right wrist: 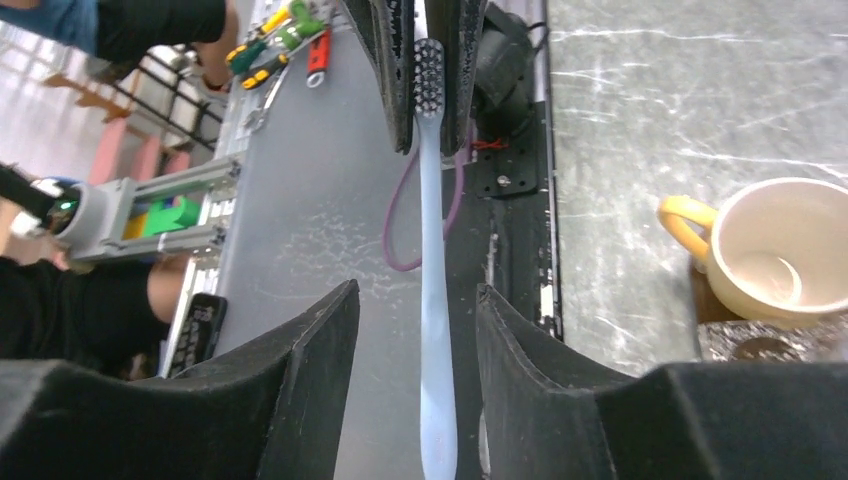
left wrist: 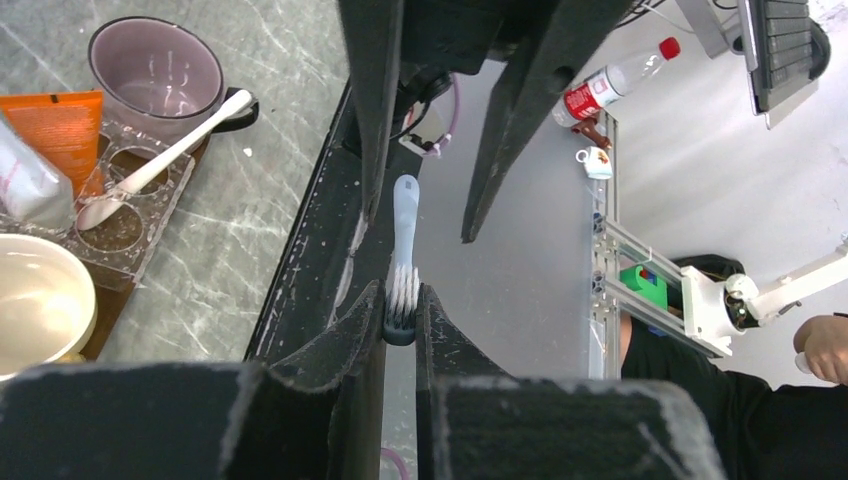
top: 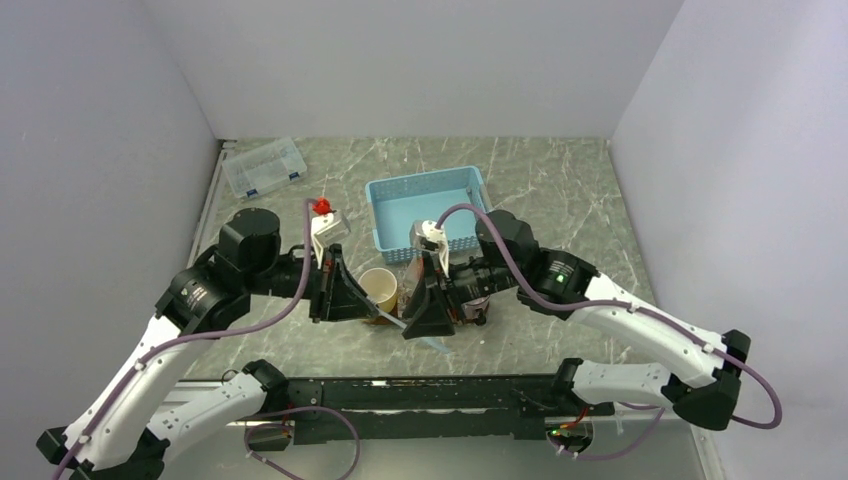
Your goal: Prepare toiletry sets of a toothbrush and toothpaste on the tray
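Toothbrush (right wrist: 432, 250): in the air between the two arms, above the near edge of the counter (top: 560, 190). It is not on the tray.
Left gripper (left wrist: 400, 320): pressed together on the bristle head, and it alone carries the brush.
Right gripper (right wrist: 418, 295): spread, one finger on each side of the handle, neither seen touching it.
Step in hand: looks like a pass of the brush from one arm to the other, with the left arm now holding it.
Doing it well: draw the right gripper straight back along the handle so neither finger knocks it. The hold on the bristles is soft and sits at the very end, so the long handle may sag or swing. Move the left arm slowly and keep the brush level.
Tray (left wrist: 108, 318): dark board to the left in the left wrist view, crowded with a mug (left wrist: 35, 300), a purple cup (left wrist: 155, 70), an orange tube (left wrist: 50, 125) and a clear holder (left wrist: 130, 215).
Edges: the brush hangs close to the counter's near rim, so a slip here could send it off the counter.
Open room: bare counter lies beside the tray. The blue basket (top: 425, 205) stands just behind the grippers, so swing the brush low and sideways, not back.
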`<state>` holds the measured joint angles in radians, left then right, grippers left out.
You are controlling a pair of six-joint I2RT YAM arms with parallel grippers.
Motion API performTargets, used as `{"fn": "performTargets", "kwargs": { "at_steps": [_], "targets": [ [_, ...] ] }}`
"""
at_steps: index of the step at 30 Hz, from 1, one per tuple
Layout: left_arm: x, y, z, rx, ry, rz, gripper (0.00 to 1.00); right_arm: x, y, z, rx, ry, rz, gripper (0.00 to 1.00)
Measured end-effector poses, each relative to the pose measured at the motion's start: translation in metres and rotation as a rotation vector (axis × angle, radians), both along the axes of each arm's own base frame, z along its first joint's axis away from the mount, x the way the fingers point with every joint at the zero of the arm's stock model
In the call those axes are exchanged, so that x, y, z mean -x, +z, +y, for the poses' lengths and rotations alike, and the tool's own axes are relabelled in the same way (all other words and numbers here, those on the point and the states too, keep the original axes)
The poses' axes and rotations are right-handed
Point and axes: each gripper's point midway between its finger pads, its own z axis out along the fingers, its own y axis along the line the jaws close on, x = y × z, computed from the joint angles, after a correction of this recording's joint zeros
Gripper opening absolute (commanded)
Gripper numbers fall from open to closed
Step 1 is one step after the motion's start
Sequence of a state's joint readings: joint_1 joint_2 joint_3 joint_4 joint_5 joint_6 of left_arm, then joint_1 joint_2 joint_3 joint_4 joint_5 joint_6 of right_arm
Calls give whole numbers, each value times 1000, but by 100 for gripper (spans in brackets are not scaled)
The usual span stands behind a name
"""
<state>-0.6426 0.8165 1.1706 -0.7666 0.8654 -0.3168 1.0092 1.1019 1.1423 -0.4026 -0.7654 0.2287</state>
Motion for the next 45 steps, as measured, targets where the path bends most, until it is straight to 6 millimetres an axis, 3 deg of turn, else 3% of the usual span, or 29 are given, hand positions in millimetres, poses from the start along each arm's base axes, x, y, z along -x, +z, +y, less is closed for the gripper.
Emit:
{"fn": "performTargets", "kwargs": {
  "at_steps": [13,21,29,34,45],
  "targets": [
    [-34,-30,6,-173,140,-13,0,-39,12,-41,55,-328,-179,56],
    [-58,-23,22,-249,292,-96,0,-47,16,-60,47,-427,-222,56],
    [-71,-40,36,-311,397,-111,0,-53,3,-62,82,-462,-218,56],
    [-75,-59,37,-346,418,-77,0,-55,-4,-63,97,-471,-215,56],
    [-92,-72,31,-359,462,-67,0,-52,-4,-68,86,-486,-204,56]
  ]
}}
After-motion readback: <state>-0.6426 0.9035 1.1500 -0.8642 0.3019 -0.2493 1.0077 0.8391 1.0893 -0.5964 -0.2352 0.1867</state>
